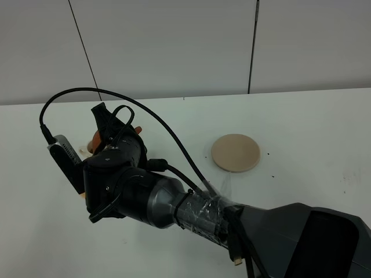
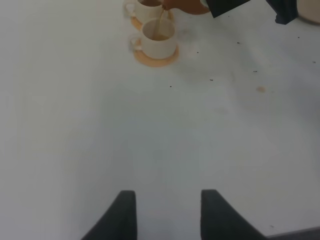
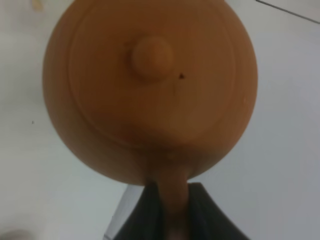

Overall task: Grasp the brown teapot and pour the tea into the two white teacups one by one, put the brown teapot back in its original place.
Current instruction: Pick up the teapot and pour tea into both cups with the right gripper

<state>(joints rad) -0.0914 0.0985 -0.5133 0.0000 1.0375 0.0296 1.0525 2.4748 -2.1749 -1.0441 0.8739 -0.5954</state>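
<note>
The brown teapot fills the right wrist view, lid knob toward the camera, and my right gripper is shut on its straight side handle. In the high view the right arm reaches across to the left, and only a sliver of the teapot shows past the gripper. The left wrist view shows the tilted teapot sending a thin stream of tea into the nearer white teacup. The second teacup stands just behind it. My left gripper hangs open over bare table, well short of the cups.
The round beige coaster lies bare on the white table, to the right of the arm. Each cup stands on an orange saucer. A black cable arcs over the right arm. A grey wall runs behind the table.
</note>
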